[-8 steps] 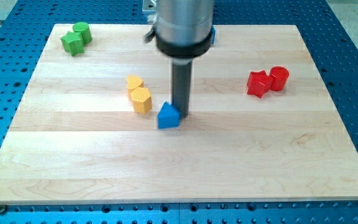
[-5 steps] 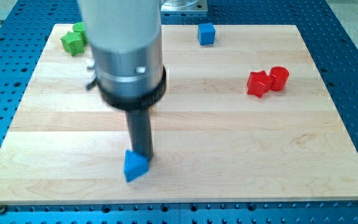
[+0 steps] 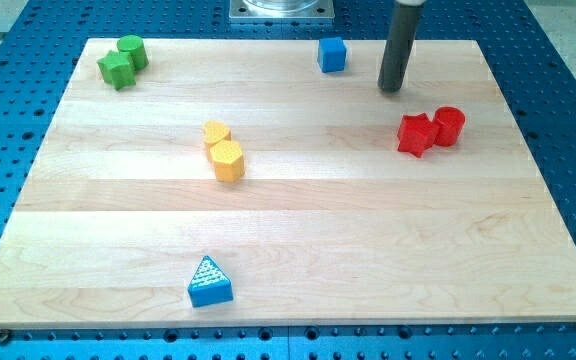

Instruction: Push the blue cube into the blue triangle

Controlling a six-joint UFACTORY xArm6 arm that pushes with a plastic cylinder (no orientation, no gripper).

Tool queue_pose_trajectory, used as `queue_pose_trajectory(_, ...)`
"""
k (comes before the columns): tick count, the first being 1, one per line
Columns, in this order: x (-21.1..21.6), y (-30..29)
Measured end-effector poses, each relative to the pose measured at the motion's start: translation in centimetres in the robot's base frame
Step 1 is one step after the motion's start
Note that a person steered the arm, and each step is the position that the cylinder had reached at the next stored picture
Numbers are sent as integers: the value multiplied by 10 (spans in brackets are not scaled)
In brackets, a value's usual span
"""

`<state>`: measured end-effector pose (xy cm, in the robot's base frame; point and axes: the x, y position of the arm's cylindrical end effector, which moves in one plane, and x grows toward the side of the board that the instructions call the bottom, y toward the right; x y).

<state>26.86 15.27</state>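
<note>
The blue cube (image 3: 332,54) sits near the top edge of the wooden board (image 3: 368,240), right of centre. The blue triangle (image 3: 209,282) lies near the board's bottom edge, left of centre, far from the cube. My tip (image 3: 391,88) is at the top right of the board, a short way to the right of the blue cube and slightly below it, not touching it. It stands above and left of the red blocks.
Two yellow blocks (image 3: 223,151) touch each other left of centre. Two green blocks (image 3: 121,61) sit in the top left corner. A red star-like block (image 3: 416,134) and a red cylinder (image 3: 449,125) stand together at the right.
My tip pushed the blue triangle from the middle down to the bottom edge, then left it and moved to the top right beside the blue cube.
</note>
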Motion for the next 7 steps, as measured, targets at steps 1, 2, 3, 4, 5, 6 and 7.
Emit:
queue_pose_trajectory(1,-33,-24)
queue_pose_trajectory(2,-40,-70)
queue_pose_trajectory(3,-47,-94)
queue_pose_trajectory(4,-16,-136)
queue_pose_trajectory(5,-15,-132)
queue_pose_trajectory(6,-15,-132)
queue_pose_trajectory(7,-37,-129)
